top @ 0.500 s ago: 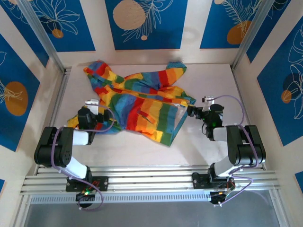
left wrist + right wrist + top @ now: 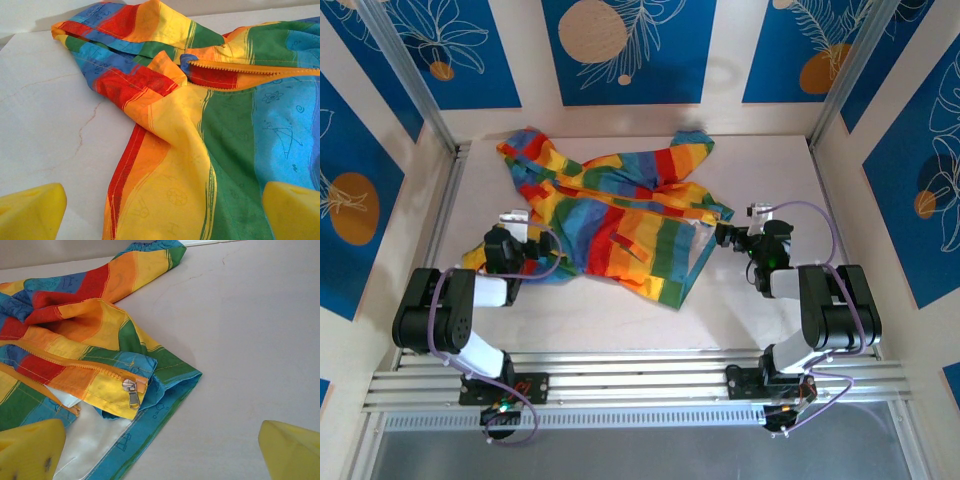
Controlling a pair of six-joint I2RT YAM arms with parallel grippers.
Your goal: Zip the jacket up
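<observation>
the jacket (image 2: 610, 215) lay crumpled and unzipped on the table (image 2: 770, 170), one end reaching toward 11 o'clock in the top view. the left gripper (image 2: 538, 256) sat at its 8 o'clock edge and the right gripper (image 2: 720, 236) at its 3 o'clock edge, both jaws spread wide, holding nothing. the zipper pull (image 2: 132, 391) rested at the hem corner in front of the right gripper, beside pale lining (image 2: 92, 435).

The top camera looks down from high above and behind both arms. Wrist cameras sit just behind the left pincer (image 2: 161, 214) and right pincer (image 2: 161, 449), facing low and close past the tips; all share the jacket (image 2: 610, 215).
</observation>
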